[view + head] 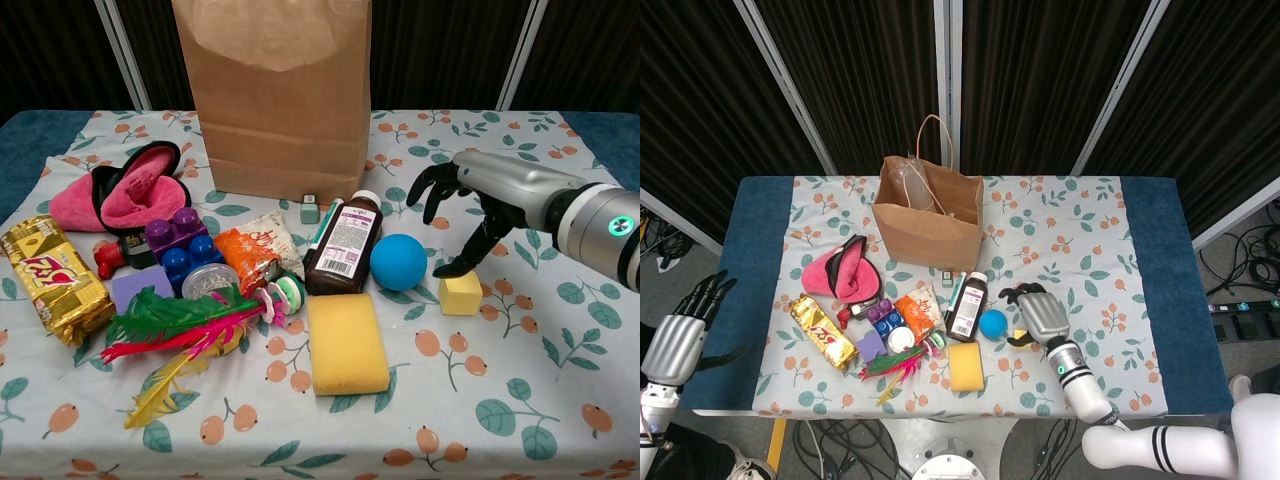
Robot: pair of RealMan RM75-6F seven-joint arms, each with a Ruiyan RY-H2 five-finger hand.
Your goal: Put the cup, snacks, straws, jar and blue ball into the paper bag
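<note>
Right hand (470,215) hovering over the floral-print counter (560,400), fingers spread and curled downward, nothing in it; small round blue ball (399,262) sits just beside its fingertips, twd the robot's left, w/ a little yellow foam cube (460,293) right under the thumb side. Judging by that, the ball looks like the step in hand; not gripped yet.

Doing it well: hand needs to shift over the ball's centre, then come down w/ fingers wrapping both sides; a ball rolls off at a one-sided touch, so close evenly and not too fast. Watch the brown glass medicine bottle with the purple label (345,248); it lies touching or nearly touching the ball on the far side, so fingers may nudge it. Yellow cube could get swept up too; keep the thumb clear of it.

Then lift high enough to clear the rim of the upright brown paper bag (930,220), which stands at the back of the counter w/ mouth open; drop from just above the opening so the bag doesn't tip.

Orange snack packet (243,255) lies left of the bottle, gold snack bar wrapper (50,280) further left; both are out on the counter. Cup and straws: can't place them for sure.

Left hand (680,335) off the counter's edge, fingers splayed apart, empty.
</note>
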